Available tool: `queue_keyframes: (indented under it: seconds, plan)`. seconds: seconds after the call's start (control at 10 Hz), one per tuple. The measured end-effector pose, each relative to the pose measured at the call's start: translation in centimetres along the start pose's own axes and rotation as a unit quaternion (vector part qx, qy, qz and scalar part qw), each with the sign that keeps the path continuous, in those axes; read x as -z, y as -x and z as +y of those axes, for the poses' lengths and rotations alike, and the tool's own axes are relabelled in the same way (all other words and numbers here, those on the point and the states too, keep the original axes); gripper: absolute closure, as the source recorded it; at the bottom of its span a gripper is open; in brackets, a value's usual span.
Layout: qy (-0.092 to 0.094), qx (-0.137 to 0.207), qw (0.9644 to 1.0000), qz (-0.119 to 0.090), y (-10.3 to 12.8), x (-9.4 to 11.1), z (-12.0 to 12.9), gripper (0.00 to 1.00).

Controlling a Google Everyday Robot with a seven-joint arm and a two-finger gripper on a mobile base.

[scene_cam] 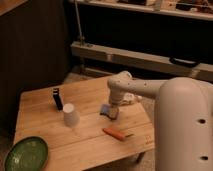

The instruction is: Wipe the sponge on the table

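Observation:
The sponge [105,109], a small blue pad, lies flat on the light wooden table [45,102] near its right-hand middle. My gripper [113,112] points down from the white arm and is shut on the sponge, pressing it against the tabletop. The arm's wrist hides part of the sponge's right side.
A white cup [70,115] stands upside down left of the sponge, with a small black upright object [58,98] behind it. An orange carrot-like stick [115,133] lies in front of the gripper. A green plate [26,153] sits at the front left corner. A pale packet [131,98] lies behind the arm.

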Motion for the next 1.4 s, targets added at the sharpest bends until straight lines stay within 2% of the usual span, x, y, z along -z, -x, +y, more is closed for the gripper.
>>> queue_keyframes:
  seconds: [0.2, 0.6, 0.7, 0.9, 1.1, 1.4]
  plan:
    - [0.009, 0.018, 0.9998, 0.001, -0.5, 0.2, 2.9, 0.87]
    - [0.027, 0.075, 0.9968, 0.002, -0.1, 0.6, 11.4, 0.87]
    - [0.037, 0.096, 0.9946, 0.004, 0.3, 0.4, 14.0, 0.87]
    - [0.052, 0.128, 0.9903, 0.002, 1.4, -0.3, 17.2, 0.87]
    - [0.063, 0.166, 0.9841, -0.005, 4.4, -1.0, 18.9, 0.87]
    - [0.058, 0.199, 0.9779, -0.026, 9.7, -1.0, 18.5, 0.87]
